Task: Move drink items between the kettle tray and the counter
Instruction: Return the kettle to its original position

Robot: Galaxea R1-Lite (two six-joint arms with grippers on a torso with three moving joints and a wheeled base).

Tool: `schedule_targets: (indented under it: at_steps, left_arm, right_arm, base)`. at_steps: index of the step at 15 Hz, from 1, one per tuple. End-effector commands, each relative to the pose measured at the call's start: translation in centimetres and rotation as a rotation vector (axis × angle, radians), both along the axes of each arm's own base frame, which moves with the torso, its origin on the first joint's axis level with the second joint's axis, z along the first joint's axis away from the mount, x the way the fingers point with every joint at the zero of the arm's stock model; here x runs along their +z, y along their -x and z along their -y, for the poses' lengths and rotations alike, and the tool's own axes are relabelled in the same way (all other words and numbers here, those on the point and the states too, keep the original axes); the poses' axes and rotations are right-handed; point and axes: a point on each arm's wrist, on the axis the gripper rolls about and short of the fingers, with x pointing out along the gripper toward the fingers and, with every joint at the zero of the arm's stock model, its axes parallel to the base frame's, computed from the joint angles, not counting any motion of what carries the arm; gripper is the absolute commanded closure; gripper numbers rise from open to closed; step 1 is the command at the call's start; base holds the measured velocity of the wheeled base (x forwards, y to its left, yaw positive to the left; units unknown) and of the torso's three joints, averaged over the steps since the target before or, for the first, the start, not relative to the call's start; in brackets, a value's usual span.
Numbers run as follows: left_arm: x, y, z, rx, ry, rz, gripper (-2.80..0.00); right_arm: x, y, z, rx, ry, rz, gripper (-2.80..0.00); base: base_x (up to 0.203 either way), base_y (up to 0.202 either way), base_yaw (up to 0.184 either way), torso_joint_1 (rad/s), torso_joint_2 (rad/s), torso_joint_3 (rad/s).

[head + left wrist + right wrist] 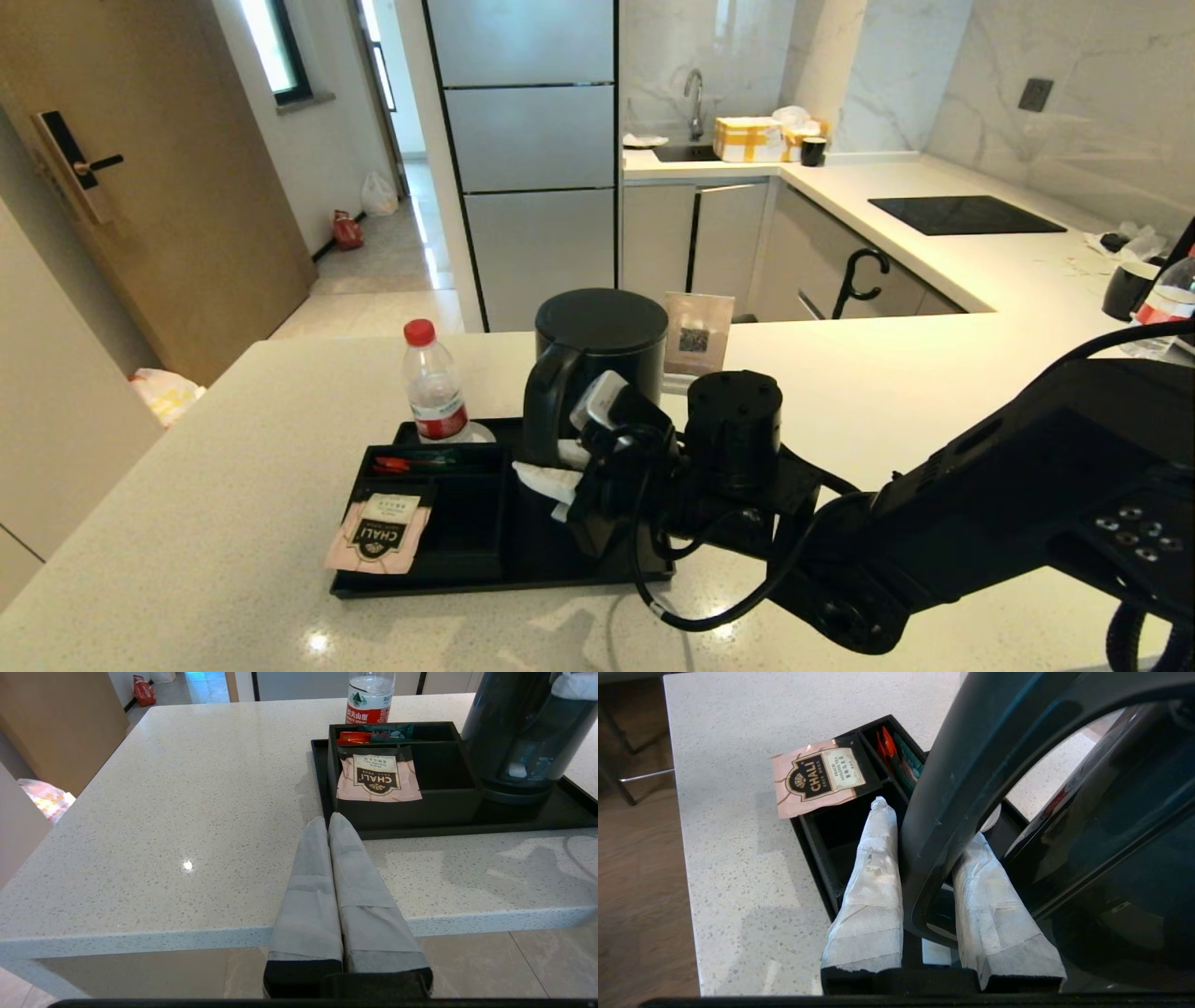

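The matte-black kettle is being lowered upright onto the right part of the black kettle tray, on the white speckled counter. My right gripper reaches in from the right and is shut on the kettle's loop handle, one taped finger on each side. The pink CHALI tea sachet lies across the tray's front left compartment, with one side overhanging the tray's front rim. My left gripper is shut and empty, well above the counter's front edge and just short of the tray. It is out of the head view.
A water bottle with a red cap stands at the tray's back left corner. Red and green packets lie in the rear compartment. A small card stand is behind the kettle. A black mug and another bottle stand far right.
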Motion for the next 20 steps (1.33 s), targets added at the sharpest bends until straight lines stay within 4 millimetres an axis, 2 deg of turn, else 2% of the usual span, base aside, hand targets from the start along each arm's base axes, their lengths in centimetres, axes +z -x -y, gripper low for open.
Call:
schedule_targets:
  at_steps: [1, 8, 10, 19, 20]
  left_arm:
    - [0.0, 0.0, 0.0, 0.000, 0.000, -0.002, 0.00]
    - [0.0, 0.0, 0.0, 0.000, 0.000, -0.002, 0.00]
    - [0.0, 0.0, 0.0, 0.000, 0.000, -0.002, 0.00]
    - [0.0, 0.0, 0.0, 0.000, 0.000, -0.002, 0.00]
    - [0.0, 0.0, 0.0, 0.000, 0.000, -0.002, 0.00]
  right_arm:
    - [0.3, 0.6, -0.3, 0.018, -0.013, 0.002, 0.00]
    - [-0.1, 0.8, -0.2, 0.026, 0.002, -0.021, 0.00]
    - [-1.1, 0.7, -0.3, 0.025, 0.022, -0.040, 0.00]
    - [-0.8, 0.4, -0.6, 0.014, 0.047, -0.063, 0.00]
    - [-0.7, 0.3, -0.6, 0.008, 0.045, -0.061, -2.80]
  base:
    - [0.000, 0.000, 0.000, 0.000, 0.00, 0.000]
    - [0.000, 0.000, 0.000, 0.000, 0.00, 0.000]
    - [0.000, 0.000, 0.000, 0.000, 0.00, 0.000]
    - [0.000, 0.000, 0.000, 0.000, 0.00, 0.000]
    - [0.000, 0.000, 0.000, 0.000, 0.00, 0.000]
